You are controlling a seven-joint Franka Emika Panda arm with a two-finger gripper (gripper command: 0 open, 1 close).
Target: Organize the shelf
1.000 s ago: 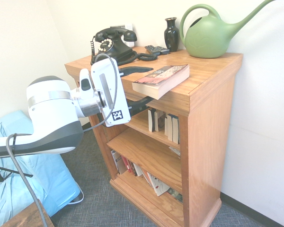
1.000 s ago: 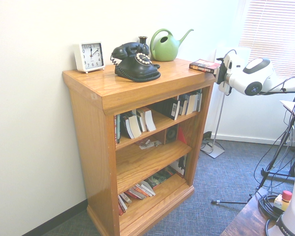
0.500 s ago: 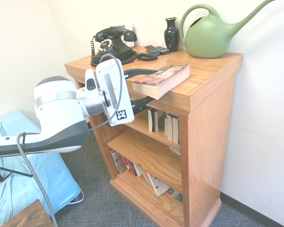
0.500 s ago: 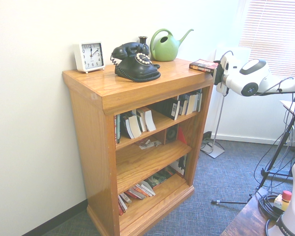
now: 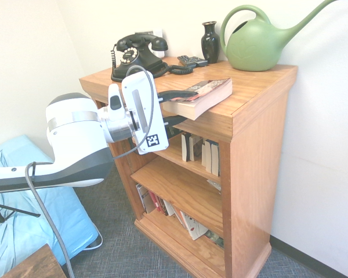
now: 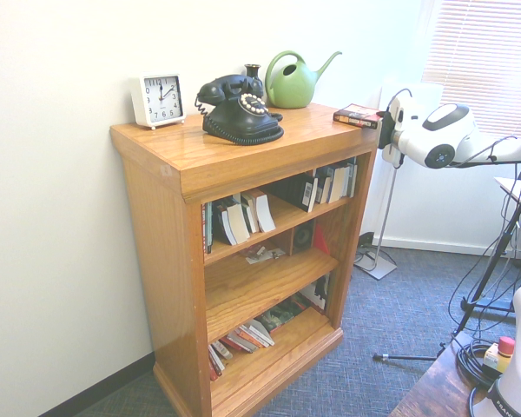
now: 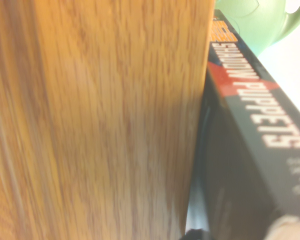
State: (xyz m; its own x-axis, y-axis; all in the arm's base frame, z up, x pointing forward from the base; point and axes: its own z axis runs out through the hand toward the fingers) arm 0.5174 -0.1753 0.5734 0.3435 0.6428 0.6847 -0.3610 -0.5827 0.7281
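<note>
Gripper (image 5: 173, 109) level at front edge of shelf (image 5: 261, 145) top; one finger above, one below book (image 5: 198, 97) corner overhanging the edge. Fingers narrowed about the book, apparently pinching it; contact not clear from either wide view. Book not yet lifted, still flat on top. Remaining: lift, slot among paperbacks (image 5: 200, 150) on upper tier.

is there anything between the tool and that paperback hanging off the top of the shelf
No, nothing visible. The tool already has one finger above and one below the overhanging corner of the paperback at the front edge of the shelf top.
</note>
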